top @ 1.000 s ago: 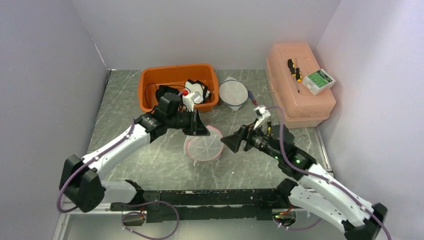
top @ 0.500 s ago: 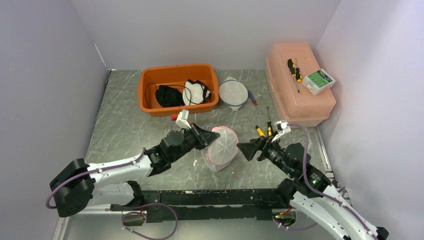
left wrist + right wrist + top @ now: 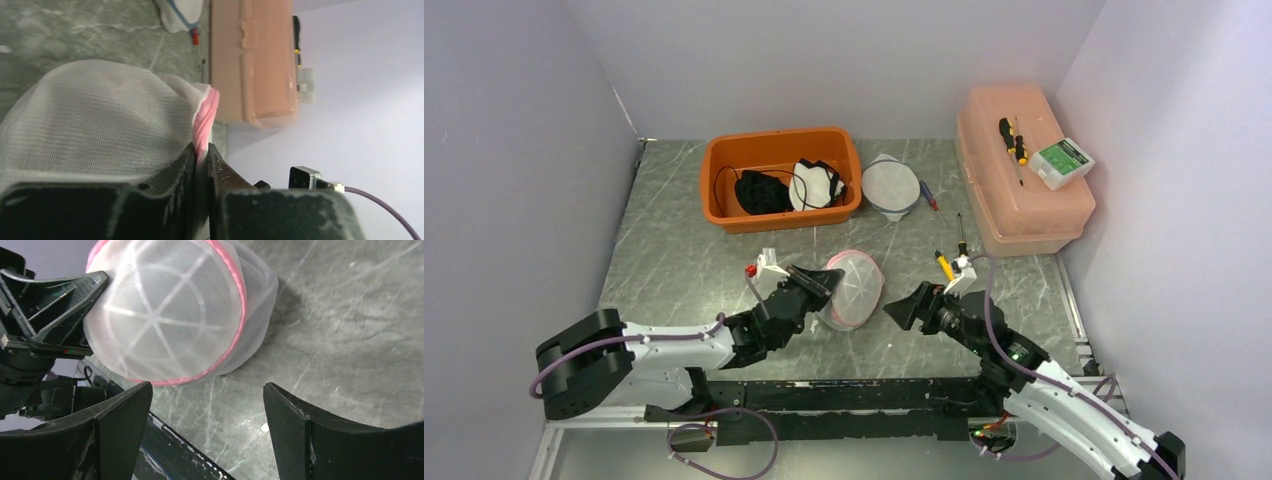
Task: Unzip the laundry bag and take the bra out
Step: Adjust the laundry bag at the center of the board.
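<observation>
A round white mesh laundry bag with a pink rim [image 3: 854, 288] stands tilted on the table in front of the arms. My left gripper [image 3: 826, 283] is shut on its pink edge; the pinched pink rim shows in the left wrist view [image 3: 204, 125]. My right gripper [image 3: 902, 306] is open and empty, just right of the bag and apart from it. In the right wrist view the bag [image 3: 170, 315] fills the space ahead of the open fingers [image 3: 125, 415]. Its contents do not show through the mesh.
An orange bin [image 3: 724, 165] with black and white garments stands at the back. A second mesh bag with a blue rim [image 3: 891, 185] lies beside it. A peach storage box [image 3: 1024, 190] carries screwdrivers and a small green box. Two screwdrivers [image 3: 952, 252] lie near my right arm.
My left gripper has turned and come down a little, holding the pink-rimmed bag. My right gripper pulled back and now faces the bag from the right.
</observation>
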Robot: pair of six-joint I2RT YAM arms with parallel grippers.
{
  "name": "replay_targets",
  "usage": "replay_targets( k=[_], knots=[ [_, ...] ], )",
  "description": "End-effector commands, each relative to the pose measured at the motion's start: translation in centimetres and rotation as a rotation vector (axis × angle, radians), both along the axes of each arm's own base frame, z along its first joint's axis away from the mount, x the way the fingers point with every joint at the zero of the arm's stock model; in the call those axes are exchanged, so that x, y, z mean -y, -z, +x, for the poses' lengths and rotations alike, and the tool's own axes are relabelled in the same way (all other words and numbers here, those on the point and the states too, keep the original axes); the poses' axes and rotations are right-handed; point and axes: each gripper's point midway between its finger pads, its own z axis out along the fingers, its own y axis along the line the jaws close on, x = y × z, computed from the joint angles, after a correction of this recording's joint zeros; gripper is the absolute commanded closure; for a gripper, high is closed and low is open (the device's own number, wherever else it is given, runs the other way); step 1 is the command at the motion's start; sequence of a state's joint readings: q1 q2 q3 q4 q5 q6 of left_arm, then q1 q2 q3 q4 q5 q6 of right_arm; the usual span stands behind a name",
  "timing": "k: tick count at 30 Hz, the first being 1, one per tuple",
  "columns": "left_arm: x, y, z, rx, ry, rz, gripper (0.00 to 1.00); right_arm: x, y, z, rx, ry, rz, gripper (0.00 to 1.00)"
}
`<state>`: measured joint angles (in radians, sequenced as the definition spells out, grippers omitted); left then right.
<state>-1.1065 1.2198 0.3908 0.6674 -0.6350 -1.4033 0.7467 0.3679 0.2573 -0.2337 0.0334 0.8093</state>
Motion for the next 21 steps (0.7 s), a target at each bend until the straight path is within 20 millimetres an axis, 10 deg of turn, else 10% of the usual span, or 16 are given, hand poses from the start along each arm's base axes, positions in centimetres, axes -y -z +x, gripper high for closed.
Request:
replay_targets(
  k=[1, 12, 21],
  knots=[
    [-2.1, 2.1, -0.6, -0.091, -0.067, 0.033, 0.78, -2.2, -0.7, 0.4, -0.016, -0.042, 0.132, 0.15],
    [-6.9, 4.1, -3.1, -0.171, -0.047, 0.362, 0.16, -4.3, 0.4, 1.0, -0.051, -0.147, 0.179, 0.16],
    [-9.4, 2.2, -3.3, -0.036, 0.224, 0.679, 0.06, -4.3, -0.5, 1.0, -0.016, -0.203, 0.154, 0.17]
  ],
)
